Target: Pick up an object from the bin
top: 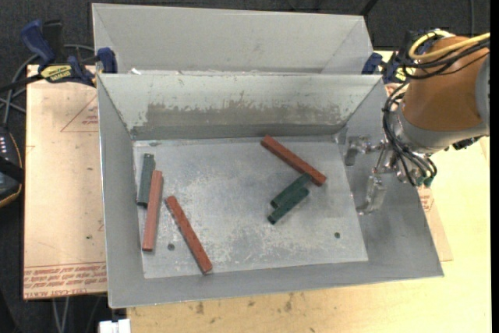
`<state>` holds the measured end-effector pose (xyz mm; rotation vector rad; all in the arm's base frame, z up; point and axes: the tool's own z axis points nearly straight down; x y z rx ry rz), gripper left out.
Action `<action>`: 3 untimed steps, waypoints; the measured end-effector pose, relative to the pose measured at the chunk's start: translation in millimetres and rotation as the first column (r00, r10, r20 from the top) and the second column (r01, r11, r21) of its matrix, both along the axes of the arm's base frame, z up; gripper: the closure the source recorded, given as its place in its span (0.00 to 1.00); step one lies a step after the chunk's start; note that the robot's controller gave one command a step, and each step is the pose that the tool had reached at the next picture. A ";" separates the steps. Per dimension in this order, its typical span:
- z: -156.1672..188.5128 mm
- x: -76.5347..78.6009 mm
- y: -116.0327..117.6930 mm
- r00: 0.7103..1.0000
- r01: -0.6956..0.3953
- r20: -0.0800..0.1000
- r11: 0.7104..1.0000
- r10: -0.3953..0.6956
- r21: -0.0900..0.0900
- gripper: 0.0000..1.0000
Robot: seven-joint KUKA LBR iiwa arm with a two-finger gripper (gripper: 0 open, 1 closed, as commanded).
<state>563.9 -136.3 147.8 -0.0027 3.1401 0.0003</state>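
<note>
Green block [288, 199]: dark, centre-right of bin [234, 203] floor, near gripper [372, 201], at its 9 o'clock.
Long axis: 2 to 8 o'clock.
Gripper state: open or closed, I cannot tell.

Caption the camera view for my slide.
Pincer at the right of the bin, near a dark green block and a red-brown bar; three more bars lie left.

Grey metal bin [234, 109], scuffed floor. Left side: dark grey-green flat stick [146, 179] side by side with a reddish-brown flat stick [153, 210]. Second reddish-brown stick [187, 234] slanted just right of them. Centre-right: dark green block [289, 199], with a third reddish-brown stick [293, 161] slanted just above it.
</note>
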 end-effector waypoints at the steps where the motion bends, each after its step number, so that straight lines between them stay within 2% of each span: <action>1: -78.8 66.0 71.0 0.999 -0.049 0.001 0.999 0.049 0.005 0.00; 2: -74.3 65.3 65.3 0.999 -0.042 0.002 0.999 0.042 0.001 1.00; 3: 48.8 85.4 97.1 0.936 -0.351 0.009 0.936 0.351 -0.003 1.00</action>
